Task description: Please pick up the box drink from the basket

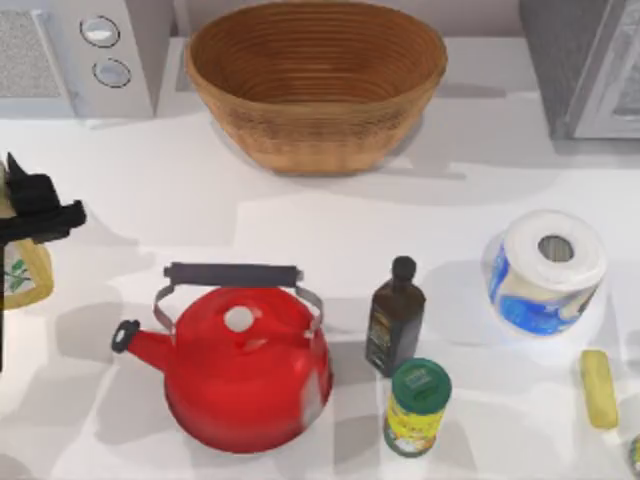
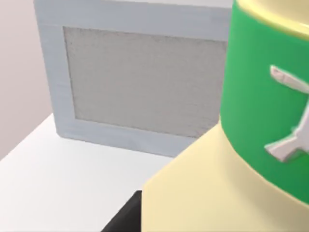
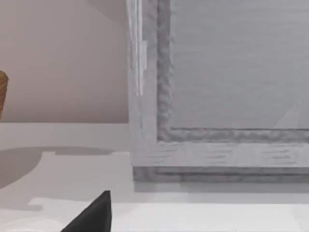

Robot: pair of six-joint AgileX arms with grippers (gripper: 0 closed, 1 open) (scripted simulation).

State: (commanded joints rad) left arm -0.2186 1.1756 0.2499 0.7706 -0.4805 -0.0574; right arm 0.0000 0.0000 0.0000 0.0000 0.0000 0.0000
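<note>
Now left gripper (image 1: 30, 225) at table's left edge, well clear of basket (image 1: 316, 85), clamped on box drink (image 1: 22, 275); right gripper's grip: cannot tell.

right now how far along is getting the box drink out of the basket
The lift out looks done: the basket at the back of the table holds nothing visible, and the box drink is at the table's left edge under the left gripper, which seems to hold it; its pale body and green band sit close in the left wrist view. Any set-down is left.
</note>
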